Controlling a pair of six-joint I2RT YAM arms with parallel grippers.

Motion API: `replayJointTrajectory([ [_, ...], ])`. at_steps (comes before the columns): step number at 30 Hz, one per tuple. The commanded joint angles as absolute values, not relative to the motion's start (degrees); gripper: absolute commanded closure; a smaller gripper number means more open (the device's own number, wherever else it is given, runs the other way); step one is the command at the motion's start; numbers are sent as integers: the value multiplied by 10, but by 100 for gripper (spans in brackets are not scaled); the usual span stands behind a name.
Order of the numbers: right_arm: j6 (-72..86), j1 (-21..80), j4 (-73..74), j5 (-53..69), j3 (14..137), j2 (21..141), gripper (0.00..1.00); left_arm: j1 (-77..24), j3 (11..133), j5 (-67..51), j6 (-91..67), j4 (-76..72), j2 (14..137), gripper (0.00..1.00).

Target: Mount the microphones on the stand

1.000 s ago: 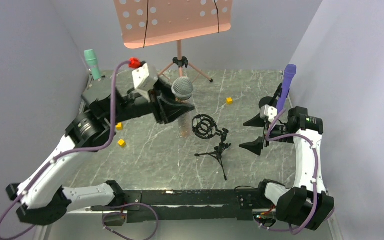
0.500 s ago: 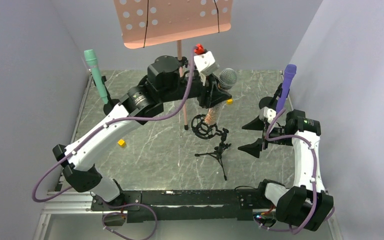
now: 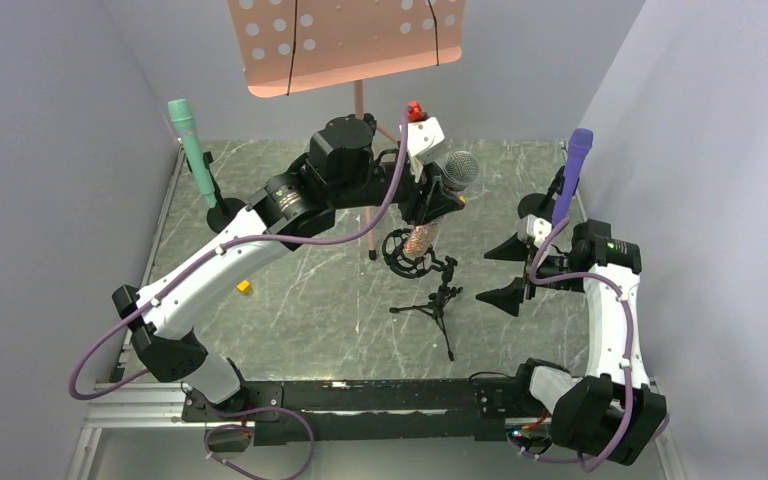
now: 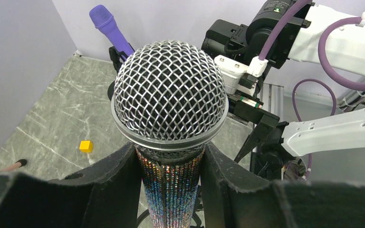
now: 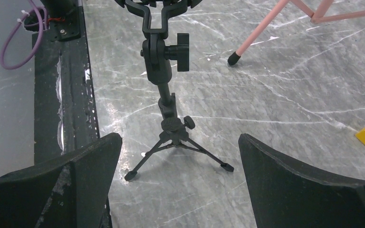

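Above the ring-shaped shock mount [image 3: 407,250], the left tool [image 3: 428,203] clamps the glittery silver microphone [image 4: 170,95] by its sequined body, with the mesh head uppermost and the tail pointing down toward the ring. Over the last second the left arm has swung in from the left side of the tabletop [image 3: 300,300]. In the final half second it has shifted only slightly, so the carry appears finished and fine alignment begun. Whether the tail has entered the ring cannot be told. The mount sits on a small black tripod stand [image 5: 168,114]. The right tool [image 3: 505,270] faces it, jaws fully spread, holding nothing, unmoved throughout. The mint green microphone [image 3: 188,135] stands upright at rear left. The purple microphone [image 3: 575,165] stands upright by the right wall, behind the right arm. Judgement: insertion remains, and a tilted entry could tip the light tripod.
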State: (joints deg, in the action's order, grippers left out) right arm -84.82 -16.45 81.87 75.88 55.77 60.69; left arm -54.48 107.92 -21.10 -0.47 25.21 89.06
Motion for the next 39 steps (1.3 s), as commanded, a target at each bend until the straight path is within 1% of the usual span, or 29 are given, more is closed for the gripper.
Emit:
replayJointTrajectory([
  [1, -853, -164, 804, 767, 558, 602, 0, -550, 1094, -221, 13, 250, 885, 100],
  [18, -863, -163, 814, 767, 559, 609, 0, -569, 1108, -250, 20, 302, 896, 100],
  [31, -872, -163, 820, 767, 558, 610, 0, -571, 1090, -207, 76, 311, 913, 100],
  [39, -879, -163, 826, 766, 558, 613, 0, -570, 1069, -216, 87, 307, 911, 100],
])
